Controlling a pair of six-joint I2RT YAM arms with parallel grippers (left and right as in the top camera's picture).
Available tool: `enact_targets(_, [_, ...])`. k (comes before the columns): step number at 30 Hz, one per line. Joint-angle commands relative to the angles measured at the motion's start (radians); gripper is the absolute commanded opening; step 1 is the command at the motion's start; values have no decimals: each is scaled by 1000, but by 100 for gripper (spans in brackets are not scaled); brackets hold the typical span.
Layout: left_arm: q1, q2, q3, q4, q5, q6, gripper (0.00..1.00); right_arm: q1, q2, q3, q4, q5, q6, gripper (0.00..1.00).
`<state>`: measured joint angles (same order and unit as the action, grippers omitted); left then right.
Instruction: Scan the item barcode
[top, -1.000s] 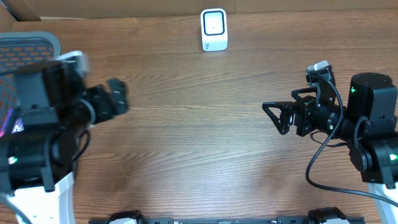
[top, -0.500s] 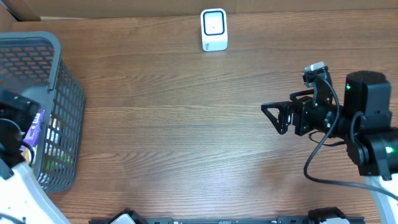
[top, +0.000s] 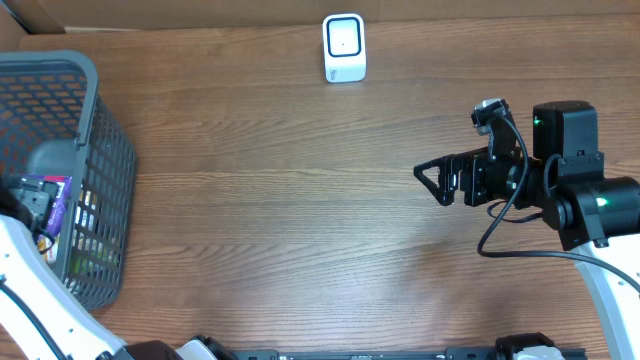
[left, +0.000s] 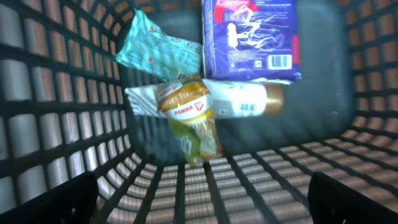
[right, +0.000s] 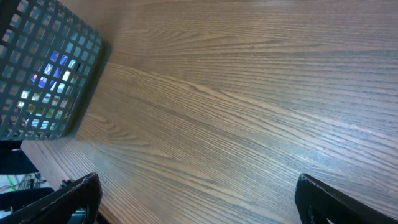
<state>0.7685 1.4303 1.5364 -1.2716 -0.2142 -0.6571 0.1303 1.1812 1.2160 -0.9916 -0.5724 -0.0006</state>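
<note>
The basket (top: 112, 180) stands at the left edge of the table (top: 300, 240), packets (left: 249, 37) lying inside it; the scanner (top: 344, 47) sits far centre.

basket (top: 112, 190) cropped left, blue packet (left: 249, 37) cropped above

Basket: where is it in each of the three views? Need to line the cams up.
Overhead: basket at the far left of the table, cut off by the frame edge.
Left wrist: fills the frame, seen from inside, mesh walls all round.
Right wrist: upper left corner, seen from outside.
Shared landmark: the purple packet inside it, at the top of the left wrist view, blue glints through the mesh in the right wrist view.
</note>
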Motion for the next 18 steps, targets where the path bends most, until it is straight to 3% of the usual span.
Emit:
enact_targets(1, [7,6,-106,69,-6,-22,100,-6,-5,29,1,-6,-8,100])
enact_targets(7, [7,34,-227,215,5,22,99,-6,-5,29,2,-5,-8,100])
enact_targets(18, [8,216,-234,246,-51,21,99,-6,-5,29,1,-5,-8,100])
